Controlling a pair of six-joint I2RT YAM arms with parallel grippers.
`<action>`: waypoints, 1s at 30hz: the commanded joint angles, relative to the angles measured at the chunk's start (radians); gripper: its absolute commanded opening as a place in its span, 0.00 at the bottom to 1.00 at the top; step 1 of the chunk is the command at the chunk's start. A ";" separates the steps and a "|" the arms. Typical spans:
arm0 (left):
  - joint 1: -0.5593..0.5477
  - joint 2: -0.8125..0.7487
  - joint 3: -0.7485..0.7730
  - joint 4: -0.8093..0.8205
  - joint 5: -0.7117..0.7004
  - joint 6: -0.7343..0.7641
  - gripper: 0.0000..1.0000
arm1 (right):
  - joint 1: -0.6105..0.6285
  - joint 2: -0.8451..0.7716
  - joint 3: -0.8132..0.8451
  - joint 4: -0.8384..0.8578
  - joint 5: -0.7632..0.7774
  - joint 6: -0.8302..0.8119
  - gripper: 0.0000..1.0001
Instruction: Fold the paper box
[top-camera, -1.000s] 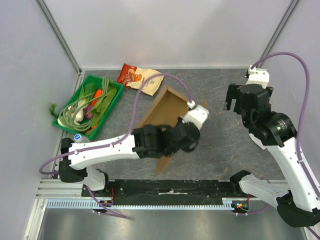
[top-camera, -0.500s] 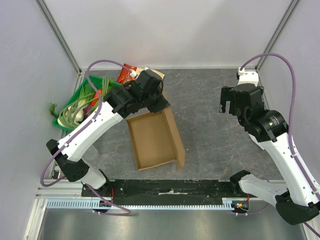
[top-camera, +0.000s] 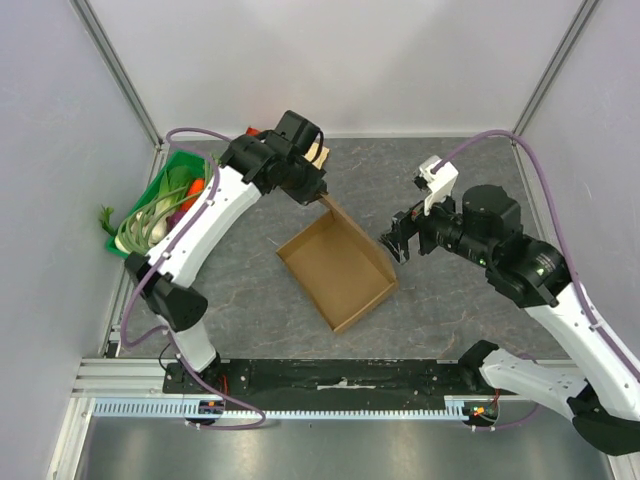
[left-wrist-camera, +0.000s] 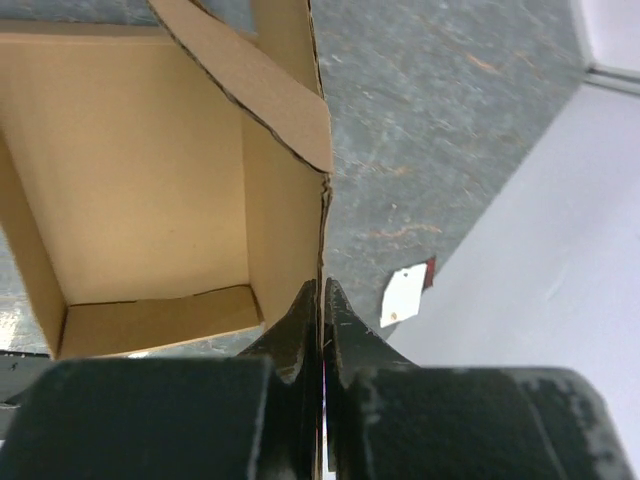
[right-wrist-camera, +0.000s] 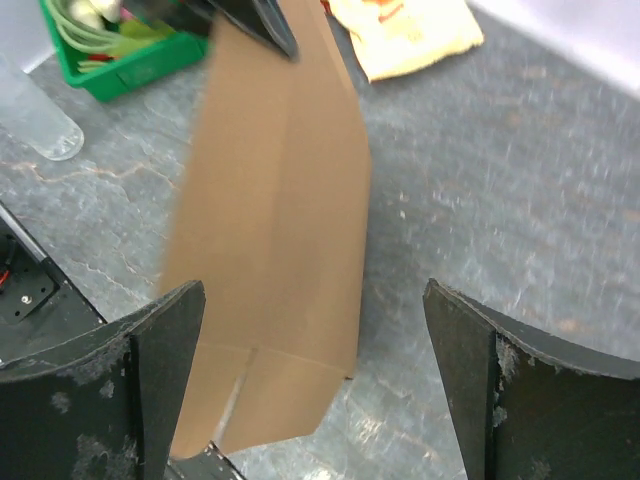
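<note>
The box (top-camera: 338, 268) is set open-topped at mid worktop (top-camera: 240, 290). Its far wall is pinched by the closed left gripper (left-wrist-camera: 322, 305), apparently to steady it, while the right gripper (top-camera: 398, 242) is held wide open just beside it.

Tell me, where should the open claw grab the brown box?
Probably the thin upright side wall of the paper box facing the open right gripper. Come from the right and above, one finger inside, one outside; the wall stands free there. The left gripper pinches the far corner.
</note>
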 joint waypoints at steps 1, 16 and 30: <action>0.015 0.060 0.079 -0.118 -0.021 -0.106 0.02 | 0.044 0.030 0.148 0.038 0.018 -0.108 0.98; 0.017 0.088 0.151 -0.171 -0.111 -0.158 0.02 | 0.295 0.253 0.143 0.159 0.258 -0.227 0.71; 0.018 -0.064 0.046 -0.086 -0.281 0.041 0.73 | 0.193 0.319 0.059 0.278 0.180 -0.215 0.00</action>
